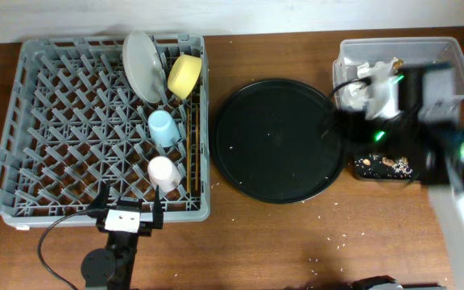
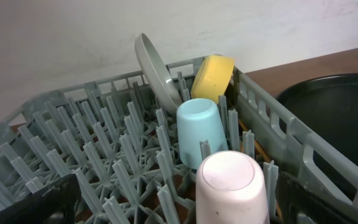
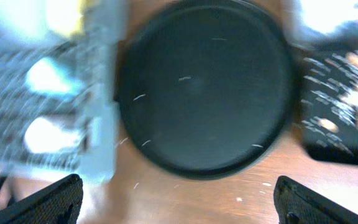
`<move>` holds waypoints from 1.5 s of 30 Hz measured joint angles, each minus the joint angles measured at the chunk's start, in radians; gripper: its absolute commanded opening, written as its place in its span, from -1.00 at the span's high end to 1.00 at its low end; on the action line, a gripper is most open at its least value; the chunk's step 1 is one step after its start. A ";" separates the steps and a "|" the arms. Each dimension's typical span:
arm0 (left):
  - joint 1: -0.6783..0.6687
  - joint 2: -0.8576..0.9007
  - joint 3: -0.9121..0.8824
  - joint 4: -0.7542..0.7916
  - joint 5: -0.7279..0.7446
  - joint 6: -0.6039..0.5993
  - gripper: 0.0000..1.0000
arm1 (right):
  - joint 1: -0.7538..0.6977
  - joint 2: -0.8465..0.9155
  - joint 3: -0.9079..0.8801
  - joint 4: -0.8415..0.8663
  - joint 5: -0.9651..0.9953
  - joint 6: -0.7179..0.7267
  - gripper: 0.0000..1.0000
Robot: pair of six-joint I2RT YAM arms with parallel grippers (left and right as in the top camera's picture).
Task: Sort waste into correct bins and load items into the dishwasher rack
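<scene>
Overhead, the grey dishwasher rack (image 1: 63, 129) fills the left of the frame. Its right-hand rows hold the grey plate (image 1: 141, 66) on edge, the yellow bowl (image 1: 184, 76) beside it, then the light-blue cup (image 1: 163, 127) and the pink cup (image 1: 163, 173), both upside down. A thin brown strip along the rack's right wall may be chopsticks, but it is too fine to tell. The round black tray (image 1: 272, 141) sits mid-desk (image 1: 296, 242), carrying only pale specks. At upper right the clear tub (image 1: 461, 60) holds white napkins (image 1: 369, 80). Just below it the shallow black tray (image 1: 359, 176) carries brown scraps (image 1: 389, 165). The blurred right arm (image 1: 425, 105) hides parts of both. The left claw (image 1: 130, 208) sits at the rack's lower edge, fingers spread and empty.

From the left wrist, the pink cup looms at bottom centre, with the blue cup, bowl and plate behind. Free pegs stretch away to the left. The claw's own fingers are cut off at the bottom corners.

From the right wrist, everything is smeared. The right claw (image 3: 179, 205) is spread wide with nothing between its tips, above the round tray. The rack lies at the left edge and the black tray at the right.
</scene>
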 measured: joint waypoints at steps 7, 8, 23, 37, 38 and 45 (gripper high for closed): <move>0.000 -0.001 0.000 0.001 0.000 0.000 -0.99 | 0.036 -0.619 -0.655 0.799 0.138 -0.297 -0.97; 0.000 -0.002 0.000 0.000 0.000 0.000 -0.99 | 0.000 -0.688 -0.791 0.938 0.121 -0.318 -0.97; 0.000 -0.002 0.000 0.000 0.000 0.000 -0.99 | -0.098 -1.292 -1.588 1.220 0.011 -0.361 -0.97; 0.000 -0.002 0.000 0.000 0.000 0.000 -0.99 | -0.098 -1.292 -1.588 1.220 0.008 -0.361 -0.97; 0.000 -0.002 0.000 0.000 0.000 0.000 -0.99 | -0.098 -1.292 -1.588 1.220 0.008 -0.361 -0.97; 0.000 -0.002 0.000 0.000 0.000 0.000 -0.99 | -0.098 -1.292 -1.588 1.220 0.008 -0.361 -0.97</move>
